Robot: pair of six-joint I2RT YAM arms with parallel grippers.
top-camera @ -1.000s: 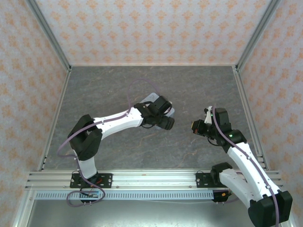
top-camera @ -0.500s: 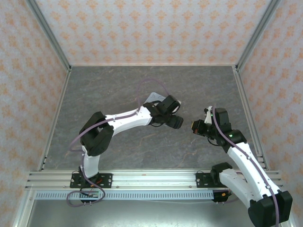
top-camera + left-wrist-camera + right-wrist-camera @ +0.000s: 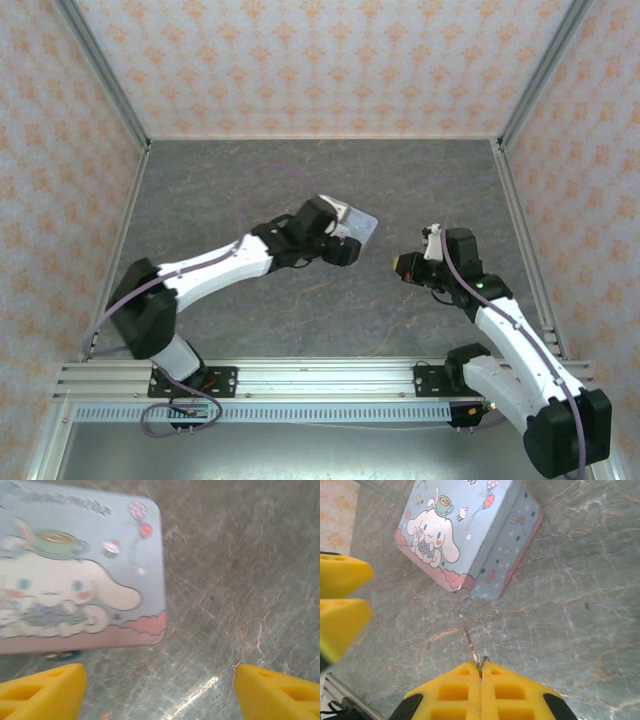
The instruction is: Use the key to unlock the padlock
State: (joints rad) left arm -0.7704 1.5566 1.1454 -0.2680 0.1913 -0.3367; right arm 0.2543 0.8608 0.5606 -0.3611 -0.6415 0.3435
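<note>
Materials/shapes: the tin (image 3: 465,530) is a rectangular box w/ rounded corners, smooth and glossy. The lid is pale blue w/ a white long-eared cartoon figure, a teacup, balloons and a pink scalloped band. The side wall is grey-blue w/ small stars. It lies flat on the table (image 3: 250,180).

The key (image 3: 469,640) is a thin, pale metal strip on a small wire ring. Its blade points toward the tin's near corner, w/ the tip short of it and not touching.

Right gripper (image 3: 481,672): yellow ribbed pads are clenched together on the key's ring end, and the blade sticks out in front.

Left gripper (image 3: 160,672): released, w/ yellow wedge-shaped fingers (image 3: 40,692) spread wide. It sits over bare table just beside the tin's pink-banded edge, w/ nothing between the pads.

The padlock (image 3: 62,655) is a tiny bluish speck against that same edge of the tin, near the left-hand finger. It is blurred, so shackle state cannot be told.

Surface: the table is grey, stone-look w/ pale and rust veins, and has a slight sheen.

Room: the walls (image 3: 330,60) on 3 sides are pale peach w/ a repeating orange floral motif. Aluminium frame posts (image 3: 100,70) stand at the back corners. A slotted metal rail (image 3: 320,380) runs along the near edge and carries both arm bases. The arms are white w/ black joints and have lilac cables.
</note>
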